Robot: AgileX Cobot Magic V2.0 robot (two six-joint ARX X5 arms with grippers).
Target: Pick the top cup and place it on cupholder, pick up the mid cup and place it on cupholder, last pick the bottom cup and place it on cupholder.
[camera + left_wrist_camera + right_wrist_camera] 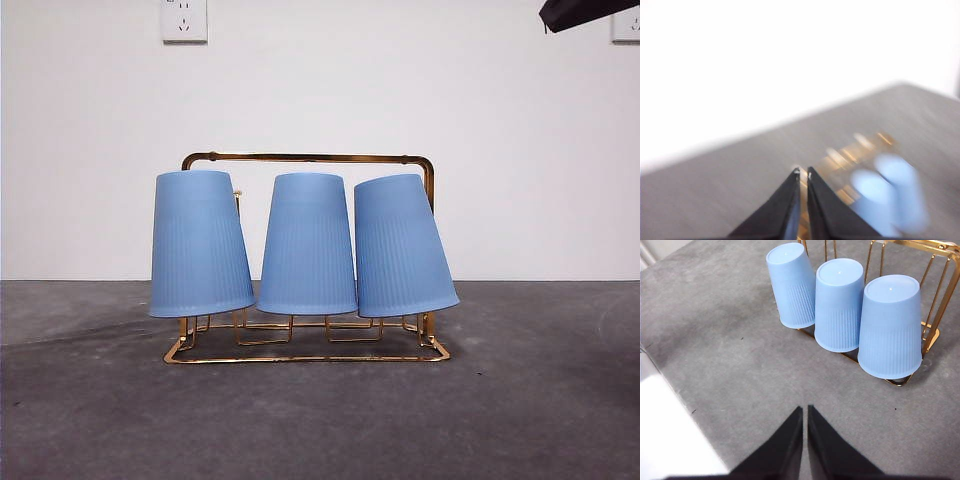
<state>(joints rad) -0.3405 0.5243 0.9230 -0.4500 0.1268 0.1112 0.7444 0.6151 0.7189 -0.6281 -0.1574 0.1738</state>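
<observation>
Three pale blue ribbed plastic cups are sitting upside down on the cupholder (308, 158), a gold wire rack standing on the grey, lightly grained table (540, 400). In the front view the left cup (200, 245) is leaning outward to the left, the middle cup (308, 245) is standing nearly upright, and the right cup (402, 245) is tilting inward to the left; their tapered sides are nearly touching at the rims. That view is also showing the rack's arched handle bar behind the cups and its rectangular base below them, which the cups are hiding elsewhere. The right wrist view is looking down on the cups' flat round bottoms and showing the right gripper (805, 409) hanging over bare table near the rack, jaws closed together and holding nothing. The left wrist view is blurred; the left gripper (803, 171) is likewise showing its jaws pressed together and empty, with the rack and cups smeared beyond.
</observation>
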